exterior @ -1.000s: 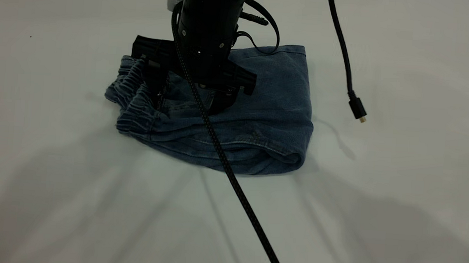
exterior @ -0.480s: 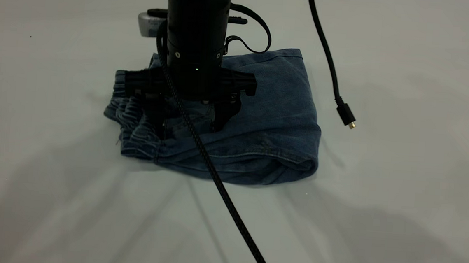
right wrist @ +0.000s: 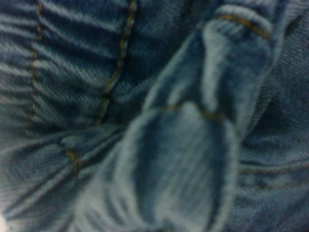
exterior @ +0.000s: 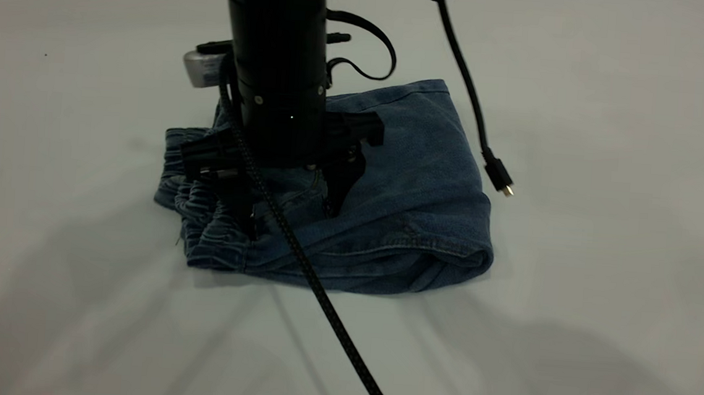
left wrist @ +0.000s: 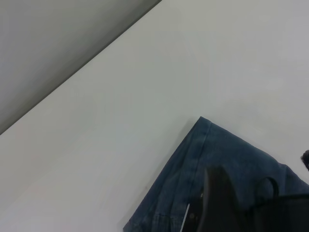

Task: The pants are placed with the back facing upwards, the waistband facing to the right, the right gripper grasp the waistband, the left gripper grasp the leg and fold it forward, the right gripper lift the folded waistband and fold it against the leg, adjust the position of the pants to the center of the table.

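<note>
So you're on the last step: both folds look done, and what's left is positioning. The pants [exterior: 415,183] lie as a compact folded bundle on the surface [exterior: 601,271], with the elastic waistband [exterior: 202,212] at the exterior view's left end and the rounded fold at its right end.

Right end effector [exterior: 292,215]: it's straight down on top of the bundle, just inboard of the waistband. Its fingers are spread wide with both tips [exterior: 333,202] planted on the denim. It isn't pinching anything; it's just pressing. The right wrist view is wall-to-wall denim [right wrist: 96,72], which fits the end effector sitting right against the cloth.

Left end effector: I can't find it in any view. Its wrist camera looks across bare surface at one corner of the pants [left wrist: 193,183], so I'd take that arm as standing clear.

My read on placement: the bundle sits about mid-surface, maybe slightly left of centre and toward the far edge. It's hard to be sure, since not all the surface edges are in frame.

What the next move calls for:
- If you slide further, hold the downward pressure even on both tips so the top layer doesn't shear off the lower ones.
- Watch the waistband end, where the gathers could bunch under the nearer finger.
- The braided cable [exterior: 320,294] crosses the bundle's front edge, and a loose plug [exterior: 499,178] dangles just off its right side. Keep both from snagging the cloth.
- When it's centred, lift straight up with the fingers spread as they are, so nothing comes up with you.
</note>
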Controlling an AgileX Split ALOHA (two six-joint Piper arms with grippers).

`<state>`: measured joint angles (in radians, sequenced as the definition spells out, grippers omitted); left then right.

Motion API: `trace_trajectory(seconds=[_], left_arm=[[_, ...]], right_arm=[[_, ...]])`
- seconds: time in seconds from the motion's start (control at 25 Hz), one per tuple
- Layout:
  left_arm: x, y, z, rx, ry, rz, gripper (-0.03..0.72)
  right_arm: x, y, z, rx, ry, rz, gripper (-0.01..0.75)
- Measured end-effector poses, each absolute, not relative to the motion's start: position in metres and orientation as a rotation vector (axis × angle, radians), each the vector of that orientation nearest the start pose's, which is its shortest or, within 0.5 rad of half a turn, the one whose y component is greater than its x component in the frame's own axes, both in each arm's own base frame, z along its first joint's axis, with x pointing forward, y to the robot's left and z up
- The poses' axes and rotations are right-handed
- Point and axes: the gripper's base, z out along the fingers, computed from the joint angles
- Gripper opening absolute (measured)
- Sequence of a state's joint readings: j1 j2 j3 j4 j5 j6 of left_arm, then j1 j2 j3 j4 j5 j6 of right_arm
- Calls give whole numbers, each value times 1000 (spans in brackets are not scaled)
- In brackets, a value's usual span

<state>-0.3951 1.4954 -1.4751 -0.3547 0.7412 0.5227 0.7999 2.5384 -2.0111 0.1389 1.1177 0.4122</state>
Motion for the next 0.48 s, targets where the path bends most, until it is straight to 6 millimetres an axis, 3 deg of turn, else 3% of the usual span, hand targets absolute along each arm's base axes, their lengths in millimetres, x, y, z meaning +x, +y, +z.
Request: trace_trajectory(seconds=[0.16, 0.32, 0.48], left_arm=[[299, -148, 398, 829, 2038, -338, 391], [279, -139, 421, 816, 1967, -328, 391], [250, -125, 449, 817, 1883, -282, 391]], right_arm=[[346, 374, 107, -653, 3067, 192, 492], [358, 384, 159, -723, 2885, 288, 466], [357, 379, 220, -790, 2732, 317, 459]])
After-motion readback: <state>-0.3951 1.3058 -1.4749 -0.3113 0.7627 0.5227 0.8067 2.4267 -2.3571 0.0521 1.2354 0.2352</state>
